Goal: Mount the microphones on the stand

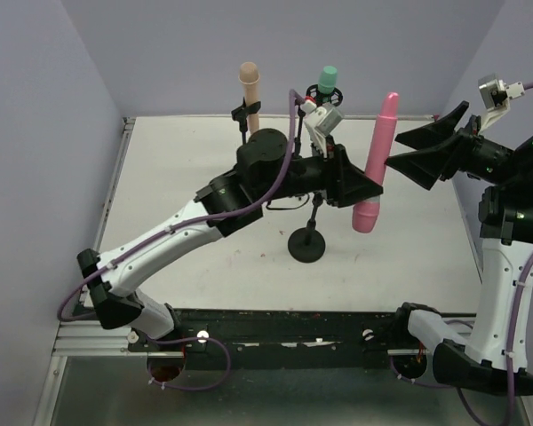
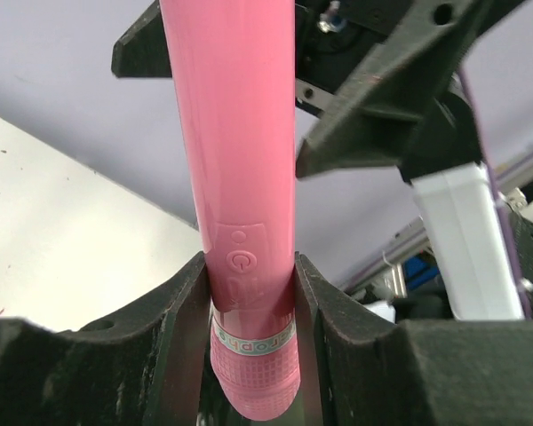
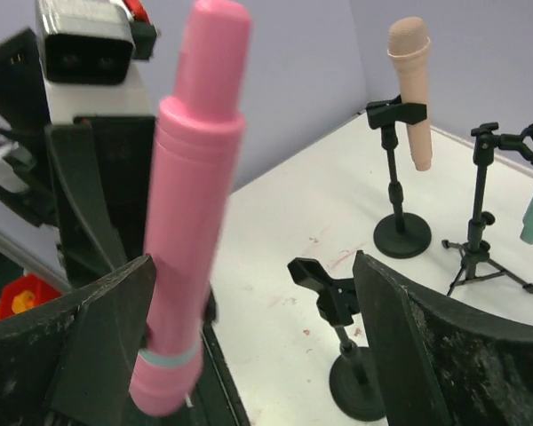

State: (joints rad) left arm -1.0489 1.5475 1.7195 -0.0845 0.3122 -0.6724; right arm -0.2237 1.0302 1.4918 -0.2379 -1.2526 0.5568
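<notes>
My left gripper [image 1: 362, 191] is shut on the pink microphone [image 1: 378, 151] near its lower end and holds it upright above the table; the left wrist view shows it between the fingers [image 2: 249, 293]. My right gripper [image 1: 396, 151] is open, just right of the pink microphone [image 3: 191, 222], not touching it. The empty stand [image 1: 308, 243] with a round base and black clip [image 3: 324, 286] stands below the left gripper. The beige microphone [image 1: 250, 87] sits clipped on a stand at the back. The mint green microphone [image 1: 327, 82] sits in a tripod stand [image 3: 480, 222].
Purple walls close the table [image 1: 204, 160] at the back and on both sides. The left arm [image 1: 186, 231] stretches across the middle. A black rail [image 1: 275, 328] runs along the near edge.
</notes>
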